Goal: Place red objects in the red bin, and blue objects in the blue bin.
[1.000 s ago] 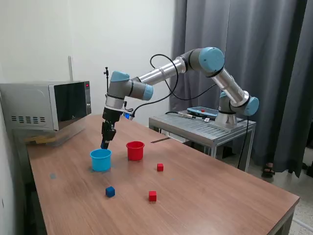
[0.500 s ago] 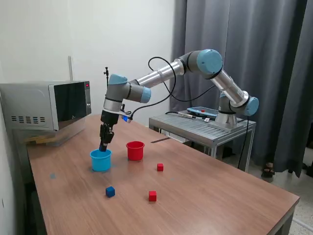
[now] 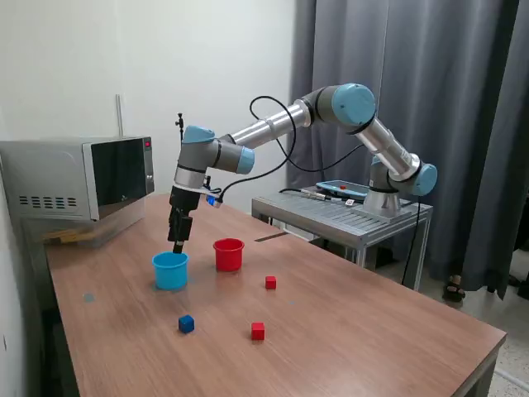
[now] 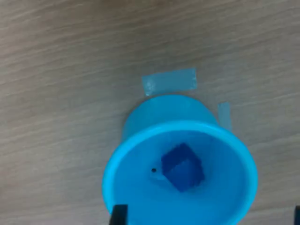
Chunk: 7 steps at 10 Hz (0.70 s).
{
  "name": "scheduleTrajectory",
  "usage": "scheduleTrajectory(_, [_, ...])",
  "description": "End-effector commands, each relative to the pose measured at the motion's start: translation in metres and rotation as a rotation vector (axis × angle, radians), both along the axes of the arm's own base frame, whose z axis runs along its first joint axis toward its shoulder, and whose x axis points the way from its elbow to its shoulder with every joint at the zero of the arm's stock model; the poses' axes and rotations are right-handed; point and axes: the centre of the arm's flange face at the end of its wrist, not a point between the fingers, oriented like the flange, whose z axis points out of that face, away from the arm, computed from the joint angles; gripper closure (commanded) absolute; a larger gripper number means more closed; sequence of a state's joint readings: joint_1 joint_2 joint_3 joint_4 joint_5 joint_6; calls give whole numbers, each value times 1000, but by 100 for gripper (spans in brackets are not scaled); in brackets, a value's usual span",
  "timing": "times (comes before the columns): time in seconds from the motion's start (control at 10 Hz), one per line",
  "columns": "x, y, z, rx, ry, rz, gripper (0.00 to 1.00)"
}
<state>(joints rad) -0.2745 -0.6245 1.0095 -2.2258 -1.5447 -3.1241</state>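
The light blue cup [image 3: 170, 270] stands on the wooden table, and the red cup [image 3: 229, 255] is just to its right in the exterior view. My gripper [image 3: 177, 243] hangs straight above the blue cup, open and empty. In the wrist view the blue cup's wall [image 4: 159, 112] is below me with one dark blue cube [image 4: 183, 167] lying inside. Two dark fingertips show at the frame edge. A second dark blue cube [image 3: 186, 324] and two red cubes [image 3: 270, 283] [image 3: 258, 332] lie on the table nearer the camera.
A microwave [image 3: 78, 178] stands at the table's far end, on the exterior view's left. A metal stand [image 3: 339, 213] holding the arm's base and a tablet is behind the table. Pale tape strips [image 4: 169, 81] mark the wood beside the blue cup.
My gripper shifted slightly toward the exterior view's left over the blue cup, dipped toward its rim, then opened. The cubes on the table have not moved.
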Motion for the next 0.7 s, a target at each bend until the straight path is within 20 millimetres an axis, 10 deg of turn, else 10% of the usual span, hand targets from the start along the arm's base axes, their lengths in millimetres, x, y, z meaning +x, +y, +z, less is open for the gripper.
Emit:
scheduleTrajectory(0.0, [-2, -1, 7, 3, 12, 7, 0])
scheduleTrajectory(0.6, [-9, -88, 17, 4, 29, 115, 0])
